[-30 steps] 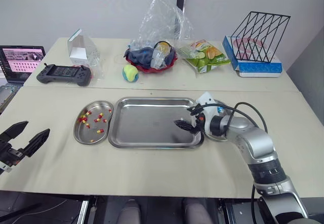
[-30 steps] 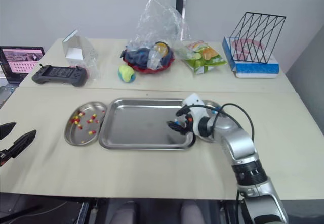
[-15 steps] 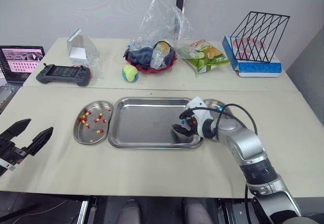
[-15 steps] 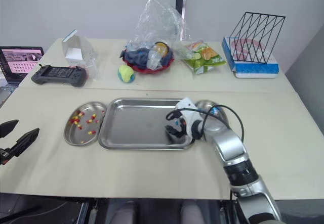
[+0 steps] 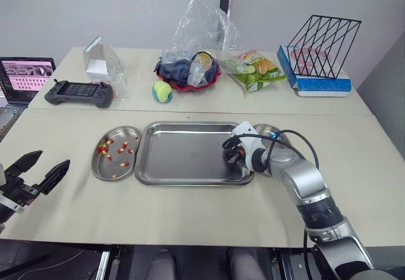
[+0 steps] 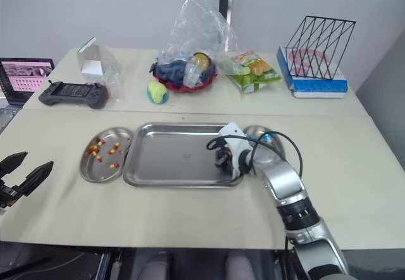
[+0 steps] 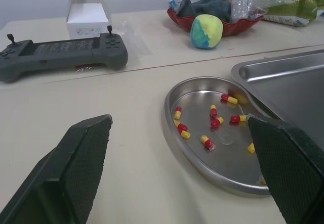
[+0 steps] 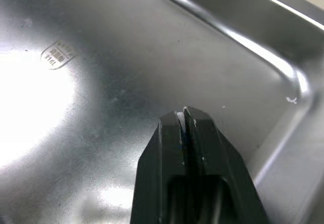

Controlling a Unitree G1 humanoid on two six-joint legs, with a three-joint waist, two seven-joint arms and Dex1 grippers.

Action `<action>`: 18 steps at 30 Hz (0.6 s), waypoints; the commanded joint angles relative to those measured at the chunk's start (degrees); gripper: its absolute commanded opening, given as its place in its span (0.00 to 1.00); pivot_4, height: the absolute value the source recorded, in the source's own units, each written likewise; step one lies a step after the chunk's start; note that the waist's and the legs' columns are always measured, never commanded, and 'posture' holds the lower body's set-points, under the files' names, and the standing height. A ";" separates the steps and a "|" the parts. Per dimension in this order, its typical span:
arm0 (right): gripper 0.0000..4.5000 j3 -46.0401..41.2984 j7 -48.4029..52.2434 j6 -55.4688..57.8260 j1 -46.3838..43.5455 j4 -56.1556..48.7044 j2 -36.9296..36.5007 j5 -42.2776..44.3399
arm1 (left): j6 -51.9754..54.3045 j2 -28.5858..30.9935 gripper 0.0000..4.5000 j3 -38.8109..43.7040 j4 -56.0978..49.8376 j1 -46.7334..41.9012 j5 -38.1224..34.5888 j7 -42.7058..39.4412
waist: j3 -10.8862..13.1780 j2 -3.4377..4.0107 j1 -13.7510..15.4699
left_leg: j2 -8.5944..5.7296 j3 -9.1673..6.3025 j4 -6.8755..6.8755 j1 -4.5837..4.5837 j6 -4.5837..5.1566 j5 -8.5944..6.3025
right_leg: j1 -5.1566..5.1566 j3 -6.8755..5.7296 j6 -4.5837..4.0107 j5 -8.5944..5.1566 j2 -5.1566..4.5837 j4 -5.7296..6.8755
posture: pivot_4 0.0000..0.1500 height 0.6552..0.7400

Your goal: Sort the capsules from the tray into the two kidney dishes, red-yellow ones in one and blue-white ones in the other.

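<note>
Capsules (image 5: pixel 117 150) in red and yellow lie scattered in the left kidney dish (image 5: pixel 93 164), which sits touching the tray (image 5: pixel 183 163) at its 9 o'clock side. I see the tray's floor bare and shiny apart from a small stamped mark. The right kidney dish (image 5: pixel 274 129) sits at the tray's 3 o'clock side, mostly hidden behind my right arm, and I cannot tell what is in it.

My right gripper (image 8: pixel 183 115) is low over the tray floor near its 3 o'clock rim. Its fingers are pressed almost together. Through the wrist camera I make out a sliver of white with a hint of blue pinched between the tips, which I take for a blue-white capsule (image 8: pixel 179 116).

My left gripper (image 5: pixel 50 160) hangs at about 8 o'clock from the tray, well apart from the left dish and out by the worktop (image 5: pixel 190 213) edge. Its fingers are spread wide with nothing between them.

Toward 12 o'clock, on the far half of the worktop, I see a green-yellow ball (image 5: pixel 162 91) and a red bowl (image 5: pixel 188 78) with cloth under a clear plastic bag. At 10 o'clock is a game controller (image 5: pixel 79 93), with a laptop (image 5: pixel 25 74) beyond it. At 1 to 2 o'clock are a snack bag (image 5: pixel 254 69) and a black wire rack (image 5: pixel 323 36).
</note>
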 commanded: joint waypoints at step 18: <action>0.01 -21.80 20.72 -14.10 1.09 9.74 -17.09 11.73 | 0.29 0.52 1.00 -1.85 1.04 -3.00 -2.29 -4.19 | 0.04 0.00 -0.14 | 0.00 -0.01 -0.05 -0.03 0.02 -0.01 | 0.01 -0.05 -0.02 -0.02 0.00 -0.08 | 1.00 0.98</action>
